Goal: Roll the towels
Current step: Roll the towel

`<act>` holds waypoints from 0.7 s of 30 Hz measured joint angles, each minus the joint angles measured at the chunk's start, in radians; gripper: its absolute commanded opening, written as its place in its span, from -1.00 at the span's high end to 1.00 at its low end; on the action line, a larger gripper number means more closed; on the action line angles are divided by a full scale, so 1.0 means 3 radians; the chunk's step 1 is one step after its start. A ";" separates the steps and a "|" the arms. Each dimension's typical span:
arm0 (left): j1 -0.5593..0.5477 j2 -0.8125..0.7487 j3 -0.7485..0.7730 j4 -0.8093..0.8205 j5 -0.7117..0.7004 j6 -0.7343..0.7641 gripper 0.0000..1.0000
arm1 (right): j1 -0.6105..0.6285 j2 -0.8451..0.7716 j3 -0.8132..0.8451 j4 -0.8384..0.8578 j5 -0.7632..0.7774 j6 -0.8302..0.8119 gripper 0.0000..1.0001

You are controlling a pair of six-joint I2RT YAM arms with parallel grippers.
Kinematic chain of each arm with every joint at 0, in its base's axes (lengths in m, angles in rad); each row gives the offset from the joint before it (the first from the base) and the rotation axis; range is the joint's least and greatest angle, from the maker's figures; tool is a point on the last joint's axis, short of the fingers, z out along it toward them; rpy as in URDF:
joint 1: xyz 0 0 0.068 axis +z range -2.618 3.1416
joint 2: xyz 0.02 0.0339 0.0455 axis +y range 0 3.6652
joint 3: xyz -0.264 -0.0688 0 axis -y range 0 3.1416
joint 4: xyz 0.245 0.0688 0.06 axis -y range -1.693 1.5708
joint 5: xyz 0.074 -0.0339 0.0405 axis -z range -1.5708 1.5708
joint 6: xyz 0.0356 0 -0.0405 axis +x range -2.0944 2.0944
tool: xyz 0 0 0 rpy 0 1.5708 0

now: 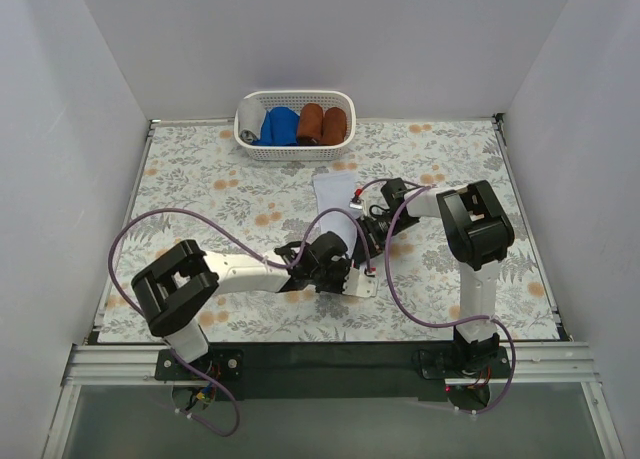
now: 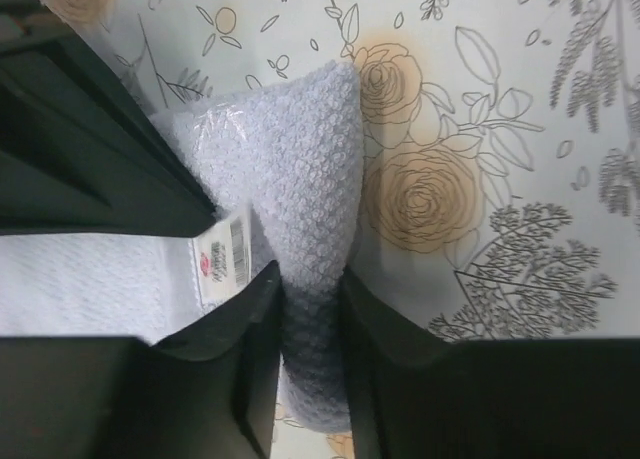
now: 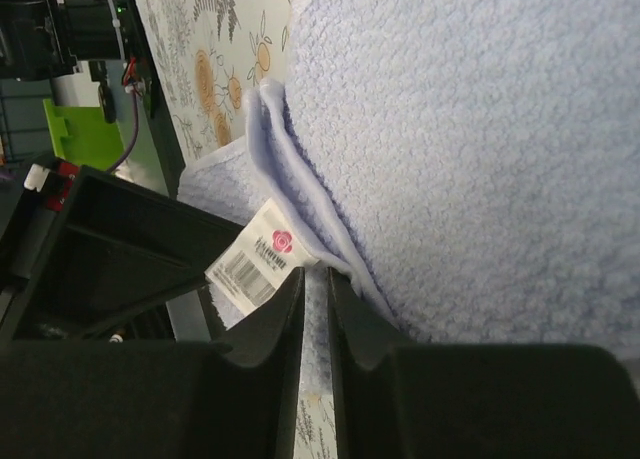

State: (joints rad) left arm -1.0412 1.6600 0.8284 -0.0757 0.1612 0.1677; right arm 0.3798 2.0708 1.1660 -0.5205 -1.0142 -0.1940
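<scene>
1. Pale lavender towel (image 1: 333,194) lies on the flowered surface (image 1: 200,179), on the arms' side of the basket (image 1: 295,151) and well apart from it. The end toward the basket is flat; the end away from it is bunched up.
2. Left hand (image 2: 310,334) is clenched on a raised fold at the bunched end, with cloth squeezed between both fingers (image 2: 250,364).
3. Right hand (image 3: 315,324) is at that same end, away from the basket. It is nearly closed, pinching the towel's thin hem just beside the sewn-in label (image 3: 258,264).
4. Basket holds a blue roll (image 1: 280,126) and two brown rolls (image 1: 322,124), side by side.
</scene>
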 measured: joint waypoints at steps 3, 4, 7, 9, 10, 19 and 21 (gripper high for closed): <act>0.0127 0.0000 0.0151 -0.0267 0.0322 -0.0114 0.81 | 0.0005 0.0000 -0.0041 -0.0009 -0.0039 -0.0039 0.63; 0.0172 0.0000 0.0220 -0.0359 0.0431 -0.0158 0.84 | 0.0006 -0.0001 -0.0060 -0.0013 -0.0057 -0.0052 0.63; 0.0314 0.0018 0.0421 -0.0605 0.0810 -0.0267 0.90 | 0.0006 -0.0008 -0.0104 -0.0042 -0.0089 -0.0076 0.60; 0.0418 0.0102 0.0576 -0.0777 0.1072 -0.0327 0.90 | 0.0008 -0.0011 -0.0117 -0.0100 -0.0097 -0.0093 0.50; 0.0470 0.0177 0.0666 -0.0871 0.1208 -0.0354 0.90 | 0.0008 -0.0017 -0.0117 -0.0125 -0.0103 -0.0099 0.47; 0.0994 0.0979 0.1258 -0.1554 0.2398 -0.0492 0.86 | -0.0141 -0.0399 -0.0116 -0.0314 0.0282 -0.0291 0.21; 0.1088 0.1108 0.1354 -0.1698 0.2604 -0.0511 0.83 | -0.0263 -0.0521 -0.0117 -0.0359 0.0383 -0.0370 0.18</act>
State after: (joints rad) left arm -0.7147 1.9923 1.2346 -0.5850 0.9424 0.0143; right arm 0.3008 1.9144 1.1309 -0.6281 -0.8993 -0.3050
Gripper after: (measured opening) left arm 0.085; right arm 0.396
